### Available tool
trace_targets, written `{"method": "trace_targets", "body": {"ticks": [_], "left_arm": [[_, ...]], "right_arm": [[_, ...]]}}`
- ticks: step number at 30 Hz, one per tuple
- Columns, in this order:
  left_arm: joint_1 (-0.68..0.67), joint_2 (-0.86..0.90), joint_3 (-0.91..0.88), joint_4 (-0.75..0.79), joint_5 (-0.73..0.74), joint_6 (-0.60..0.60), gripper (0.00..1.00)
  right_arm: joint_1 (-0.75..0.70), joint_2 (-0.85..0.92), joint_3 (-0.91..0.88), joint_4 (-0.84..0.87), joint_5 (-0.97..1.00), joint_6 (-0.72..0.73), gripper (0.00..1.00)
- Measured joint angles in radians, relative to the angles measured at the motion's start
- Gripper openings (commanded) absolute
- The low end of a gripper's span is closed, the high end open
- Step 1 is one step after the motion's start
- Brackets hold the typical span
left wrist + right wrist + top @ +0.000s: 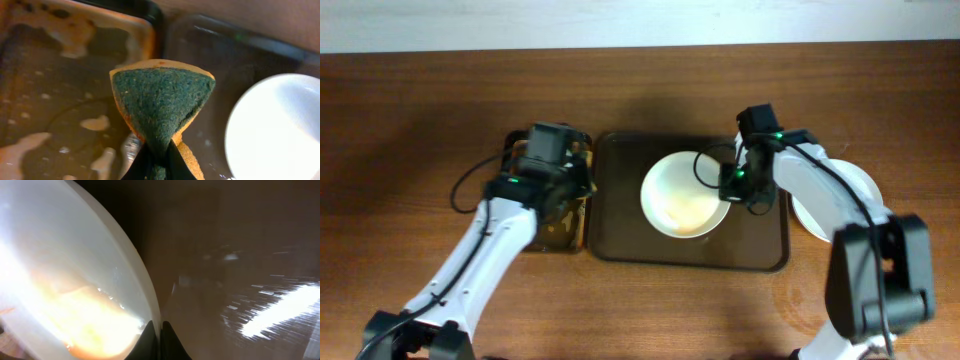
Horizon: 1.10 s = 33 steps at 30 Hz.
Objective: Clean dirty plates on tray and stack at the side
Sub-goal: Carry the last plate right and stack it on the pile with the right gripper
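A white plate (682,193) with an orange sauce smear lies on the dark-brown tray (620,240). My right gripper (732,185) is shut on that plate's right rim; in the right wrist view the fingers (159,332) pinch the rim of the stained plate (60,280). Another white plate (855,185) lies on the wooden tabletop to the right of the tray, partly hidden by the right arm. My left gripper (159,162) is shut on a green-and-yellow sponge (162,100) above the gap between the small tray and the large tray. The plate's edge also shows in the left wrist view (280,130).
A smaller black-rimmed tray (570,240) with an orange-stained wet bottom (50,100) stands left of the large tray, under the left gripper. Bare wood tabletop (420,120) lies on all sides.
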Motion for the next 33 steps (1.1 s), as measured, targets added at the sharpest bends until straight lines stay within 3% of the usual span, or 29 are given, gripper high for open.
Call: {"method": "trace_targets", "body": {"ticks": [5,8,11,15,18,20,24,30,32,33], "left_arm": [[0.207,0.039,0.000,0.002,0.241,0.150,0.00],[0.299,0.143,0.000,0.009,0.430,0.230,0.00],[0.365,0.238,0.000,0.011,0.528,0.261,0.00],[0.420,0.330,-0.001,0.027,0.552,0.272,0.00],[0.433,0.337,-0.001,0.019,0.462,0.267,0.00],[0.433,0.337,-0.001,0.010,0.448,0.256,0.00],[0.434,0.337,-0.001,0.042,0.623,0.320,0.00],[0.434,0.337,-0.001,-0.023,0.375,0.108,0.00],[0.434,0.337,-0.002,0.014,0.435,0.149,0.00],[0.436,0.337,-0.001,0.046,0.543,0.244,0.00]], "right_arm": [[0.000,-0.167,0.006,-0.026,0.180,-0.060,0.04],[0.001,-0.228,0.006,-0.029,0.328,-0.117,0.04],[0.044,-0.243,0.006,-0.030,0.539,-0.166,0.04],[0.200,-0.243,0.006,-0.014,0.854,-0.194,0.04],[0.297,-0.243,0.006,0.001,0.969,-0.198,0.04],[0.330,-0.243,0.006,0.002,1.002,-0.198,0.04],[0.335,-0.243,0.006,0.001,1.028,-0.198,0.04],[0.335,-0.243,0.006,0.001,1.028,-0.193,0.04],[0.335,-0.243,0.006,0.000,1.023,-0.178,0.04],[0.335,-0.243,0.006,0.001,1.020,-0.164,0.04]]}}
